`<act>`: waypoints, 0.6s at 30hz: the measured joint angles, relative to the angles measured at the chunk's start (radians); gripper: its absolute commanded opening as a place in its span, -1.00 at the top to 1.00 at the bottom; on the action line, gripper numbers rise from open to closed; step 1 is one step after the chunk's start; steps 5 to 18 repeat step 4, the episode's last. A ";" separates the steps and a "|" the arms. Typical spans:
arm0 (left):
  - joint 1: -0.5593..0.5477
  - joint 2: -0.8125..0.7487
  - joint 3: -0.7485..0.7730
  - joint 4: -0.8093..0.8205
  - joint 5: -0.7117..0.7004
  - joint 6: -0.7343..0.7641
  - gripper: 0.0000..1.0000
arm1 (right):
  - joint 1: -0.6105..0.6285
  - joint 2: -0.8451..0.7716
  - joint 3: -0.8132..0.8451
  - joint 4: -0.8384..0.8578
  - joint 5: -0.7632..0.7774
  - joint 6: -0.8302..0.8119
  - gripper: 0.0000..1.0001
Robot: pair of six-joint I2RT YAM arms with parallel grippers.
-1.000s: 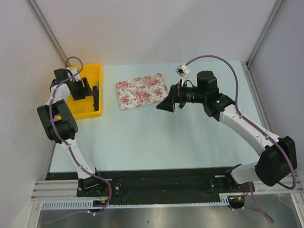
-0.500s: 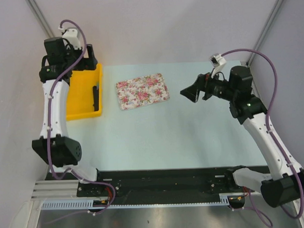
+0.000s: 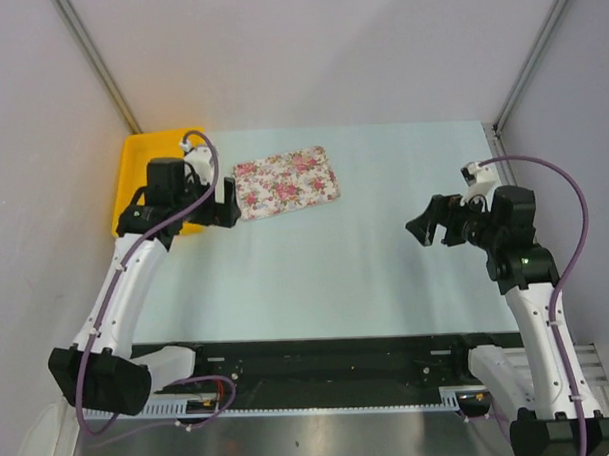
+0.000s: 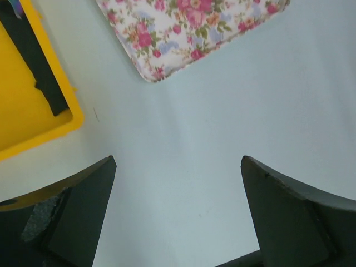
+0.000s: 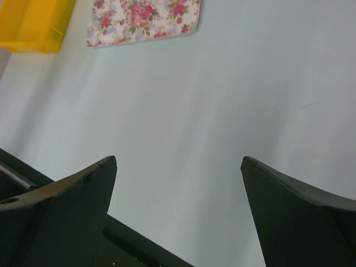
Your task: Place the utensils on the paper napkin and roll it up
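No silvery utensils show in any view. A flat black strip [image 4: 34, 60] lies in the yellow bin [image 4: 22, 125]; I cannot tell whether it is the paper napkin. My left gripper [image 3: 227, 203] is open and empty, high over the table between the bin [image 3: 130, 176] and the floral tray [image 3: 286, 182]. In the left wrist view its jaws [image 4: 175, 161] stand wide over bare table. My right gripper [image 3: 423, 227] is open and empty over the right part of the table, far from the tray. Its jaws [image 5: 178, 161] also stand wide.
The floral tray lies at the back middle and shows in the left wrist view [image 4: 192, 25] and the right wrist view [image 5: 143, 19]. The yellow bin [image 5: 33, 22] stands at the back left. The black rail [image 3: 319, 363] runs along the near edge.
My left arm has swung up from the bin to the gap between bin and tray. My right arm has drawn back to the right and nearer. Both grippers stay empty.
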 measured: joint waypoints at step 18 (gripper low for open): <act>0.000 -0.060 -0.140 -0.005 0.001 -0.026 -1.00 | -0.001 -0.019 -0.066 -0.029 0.013 -0.010 -1.00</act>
